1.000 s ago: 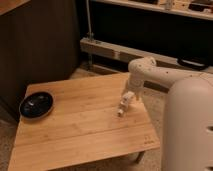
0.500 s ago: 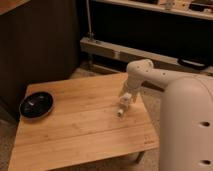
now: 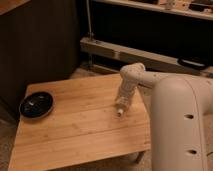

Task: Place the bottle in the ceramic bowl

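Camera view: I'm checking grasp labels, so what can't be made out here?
End effector, over the right side of the table, camera view: where it ends and the bottle begins is lost, as both are pale.
Ceramic bowl, at the table's left edge: the dark interior shows only glints, so any contents are unclear.
Table's near-left corner: cut off by the bottom edge.

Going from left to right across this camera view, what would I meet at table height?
First the ceramic bowl near the left edge → bare wooden table → the bottle, with the pincer directly above it → the robot's big white arm.
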`<state>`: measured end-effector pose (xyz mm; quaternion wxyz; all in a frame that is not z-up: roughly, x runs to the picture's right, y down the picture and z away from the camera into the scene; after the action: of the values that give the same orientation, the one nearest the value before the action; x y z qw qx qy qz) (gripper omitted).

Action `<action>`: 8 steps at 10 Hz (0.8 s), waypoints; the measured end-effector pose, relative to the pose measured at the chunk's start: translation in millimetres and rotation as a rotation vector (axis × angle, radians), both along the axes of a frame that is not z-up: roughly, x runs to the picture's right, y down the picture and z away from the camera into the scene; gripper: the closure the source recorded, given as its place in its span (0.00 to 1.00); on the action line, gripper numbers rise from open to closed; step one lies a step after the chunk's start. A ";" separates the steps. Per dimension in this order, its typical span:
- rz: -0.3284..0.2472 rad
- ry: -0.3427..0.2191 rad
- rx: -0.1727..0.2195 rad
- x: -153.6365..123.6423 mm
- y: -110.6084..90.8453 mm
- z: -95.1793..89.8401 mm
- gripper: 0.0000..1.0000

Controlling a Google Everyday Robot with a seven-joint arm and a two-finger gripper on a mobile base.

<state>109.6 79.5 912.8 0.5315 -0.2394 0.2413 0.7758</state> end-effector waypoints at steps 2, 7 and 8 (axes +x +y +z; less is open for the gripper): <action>0.004 0.006 -0.034 -0.9 7.9 4.3 0.59; -0.060 0.023 -0.070 -21.7 -1.1 4.5 1.00; -0.119 -0.010 -0.064 -37.5 -6.5 3.1 1.00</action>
<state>72.2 73.0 915.9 0.5702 -0.2454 0.2772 0.7334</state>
